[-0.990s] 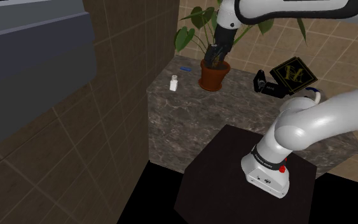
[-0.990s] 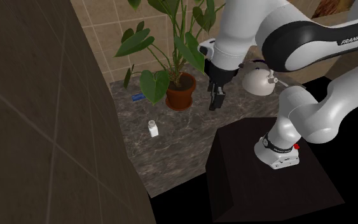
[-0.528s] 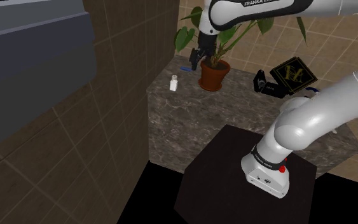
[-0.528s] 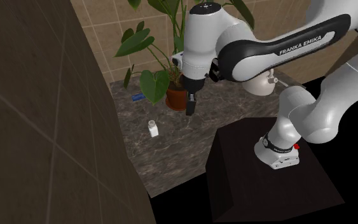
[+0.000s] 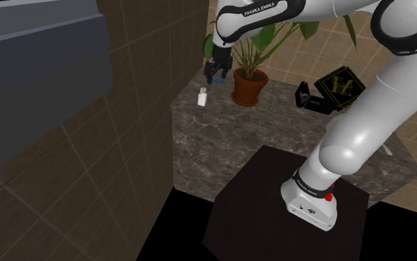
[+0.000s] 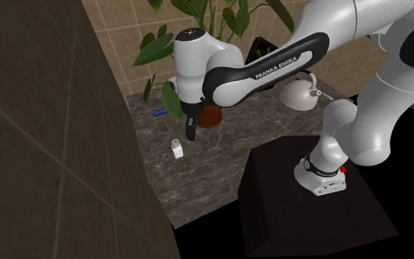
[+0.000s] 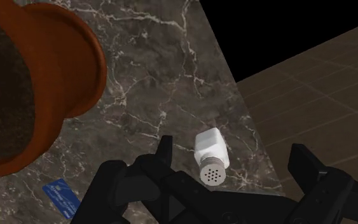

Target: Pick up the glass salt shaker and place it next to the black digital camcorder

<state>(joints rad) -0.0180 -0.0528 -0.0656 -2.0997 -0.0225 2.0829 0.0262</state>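
Shoulder view: I see the gripper [image 5: 215,71] hanging over the far left corner of the marble counter [image 5: 221,144], between the tiled wall and the plant pot [image 5: 249,87]. The salt shaker [image 5: 202,96] stands upright near the counter's left edge, just below the gripper in this view and not touched. The black camcorder [image 5: 307,98] sits well apart, on the other side of the pot toward this view's right. The arm's stand [image 5: 266,207] is at lower right.

Second exterior view: the gripper [image 6: 191,133] points down, just above and beside the shaker [image 6: 176,148]. A blue card [image 6: 159,112] lies behind it and a white kettle [image 6: 301,93] sits far right.

Wrist view: the fingers [image 7: 165,153] are spread wide, holding nothing. The shaker [image 7: 210,156], white with a perforated cap, sits in the gap nearer one finger, with neither finger touching it. The pot [image 7: 56,76] and the card [image 7: 61,198] are off to one side.
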